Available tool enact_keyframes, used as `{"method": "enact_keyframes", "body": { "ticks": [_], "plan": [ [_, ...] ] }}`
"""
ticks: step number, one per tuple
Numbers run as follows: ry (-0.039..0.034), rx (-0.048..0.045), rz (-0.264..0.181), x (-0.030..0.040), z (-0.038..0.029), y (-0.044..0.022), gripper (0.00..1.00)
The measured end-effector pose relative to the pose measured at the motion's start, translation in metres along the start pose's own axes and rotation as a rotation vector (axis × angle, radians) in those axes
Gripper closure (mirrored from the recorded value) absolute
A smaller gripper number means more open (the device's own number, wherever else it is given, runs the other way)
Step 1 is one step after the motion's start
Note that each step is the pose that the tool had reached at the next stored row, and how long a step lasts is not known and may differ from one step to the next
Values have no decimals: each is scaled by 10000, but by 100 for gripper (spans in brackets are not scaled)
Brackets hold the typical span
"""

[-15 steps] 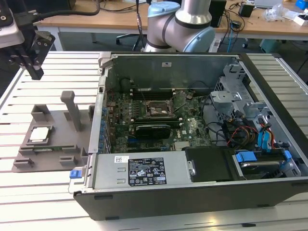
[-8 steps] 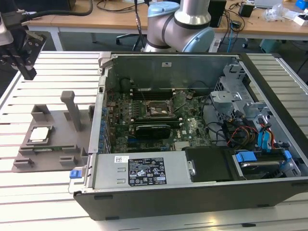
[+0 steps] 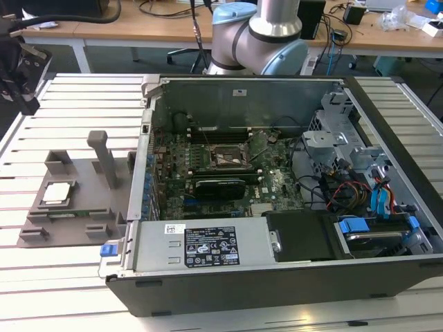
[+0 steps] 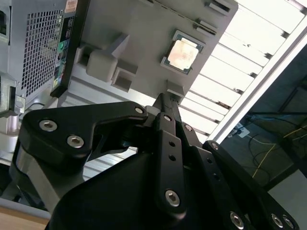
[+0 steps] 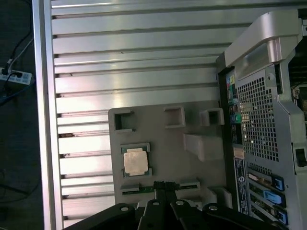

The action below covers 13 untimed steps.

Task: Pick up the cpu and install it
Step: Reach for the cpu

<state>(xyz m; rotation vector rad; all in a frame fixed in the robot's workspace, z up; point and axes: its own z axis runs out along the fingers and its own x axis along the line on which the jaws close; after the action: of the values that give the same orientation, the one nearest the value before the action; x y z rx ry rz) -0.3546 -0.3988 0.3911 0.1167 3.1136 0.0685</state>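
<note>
The gripper, closed on nothing, hangs near the grey tray on the exterior view's left, where the cpu lies flat; a clean pick likely needs its fingers spread and squared to the chip's edges.

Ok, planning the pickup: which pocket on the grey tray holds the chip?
The square one at the tray edge farthest from the computer case; the chip lies flat inside, others are smaller brackets.

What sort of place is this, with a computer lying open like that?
Probably a robotics lab or workshop. An opened computer case lies on a slatted metal table, a robot arm stands behind it, and office desks strewn with cables line the back.
</note>
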Motion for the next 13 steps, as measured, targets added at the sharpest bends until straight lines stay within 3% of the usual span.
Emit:
{"method": "enact_keyframes", "body": {
  "ticks": [13],
  "plan": [
    [0, 0, -1, 224, -1, -17, 89]
  ]
}}
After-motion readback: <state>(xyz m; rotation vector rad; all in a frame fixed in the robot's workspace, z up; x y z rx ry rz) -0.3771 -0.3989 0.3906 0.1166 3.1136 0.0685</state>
